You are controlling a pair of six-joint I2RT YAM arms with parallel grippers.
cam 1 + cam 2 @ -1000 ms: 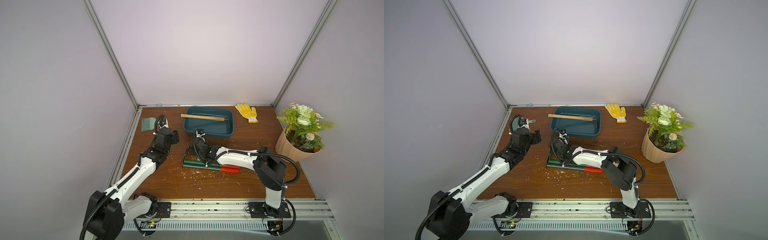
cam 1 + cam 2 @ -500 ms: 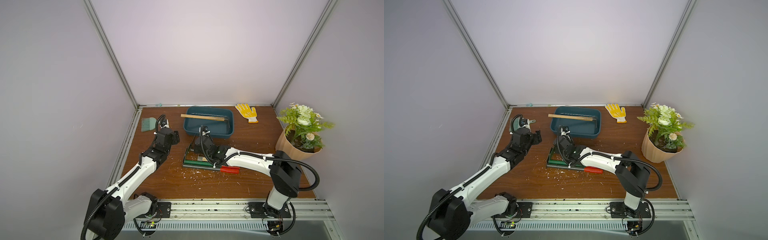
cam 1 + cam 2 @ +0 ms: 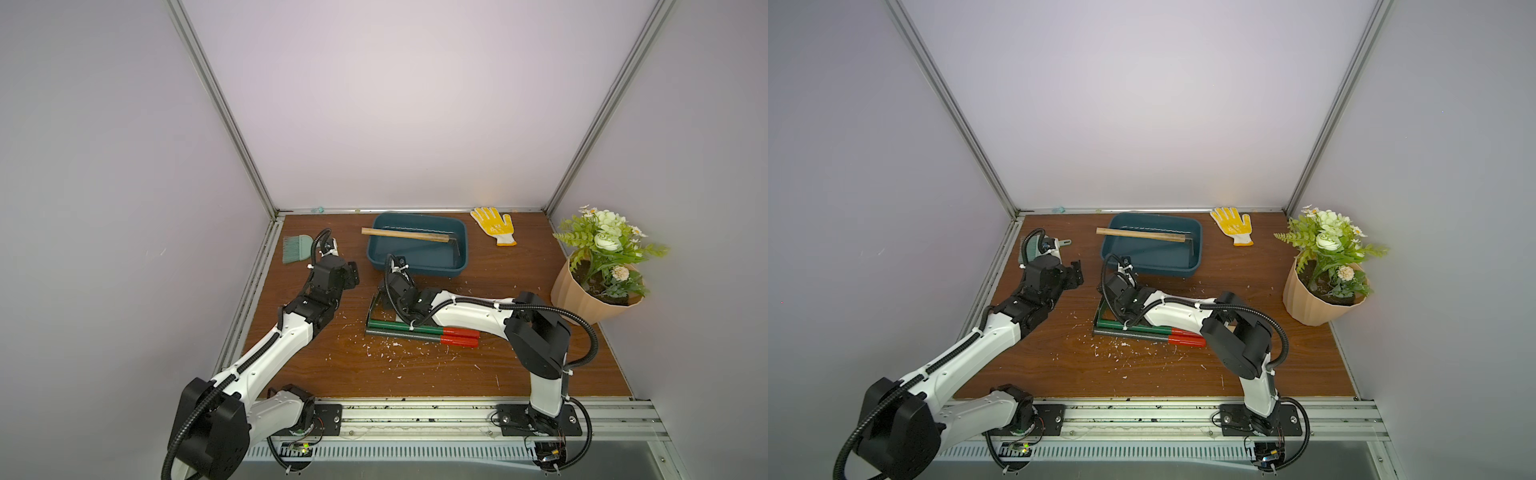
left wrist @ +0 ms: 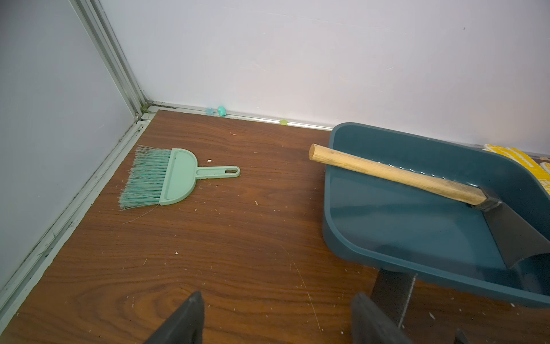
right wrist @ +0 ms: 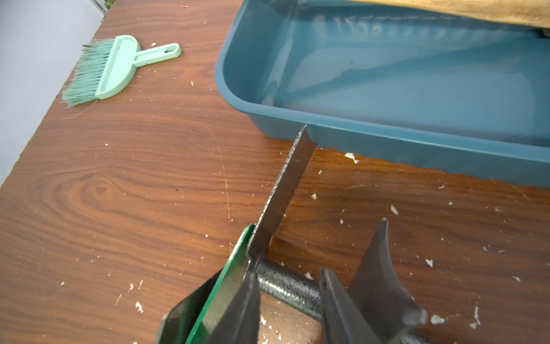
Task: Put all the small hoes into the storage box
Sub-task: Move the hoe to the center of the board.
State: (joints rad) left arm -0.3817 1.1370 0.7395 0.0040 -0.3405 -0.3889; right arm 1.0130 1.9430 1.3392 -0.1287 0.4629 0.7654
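Right gripper [image 5: 288, 277] is down low over the two red-grip tools on the table [image 3: 415, 374], just in front of the storage box [image 3: 436, 271]. The jaws are part open, one finger [image 5: 238, 312] on either side of the small hoe [image 5: 285, 286], across its speckled dark shaft. Nothing looks clamped.

So the hoe lies flat on the table outside the box. A thin dark blade [image 5: 282, 190] runs from the shaft up to the box's near wall, and I can't tell if it touches. The green tool [image 3: 386, 324] lies right alongside the hoe, on the side away from the box. A bigger wooden-handled tool [image 3: 399, 234] is in the box, with its handle end poking over the rim.

Left gripper [image 4: 278, 297] hangs wide open over bare table off that same end of the box, holding nothing.

Hard bits: in both top views my own wrist covers the tool heads. On the wrist cam they're edge-on, so I can't sort the blades. There's a curved black piece [image 5: 381, 268] beside the other finger, no idea what it is.
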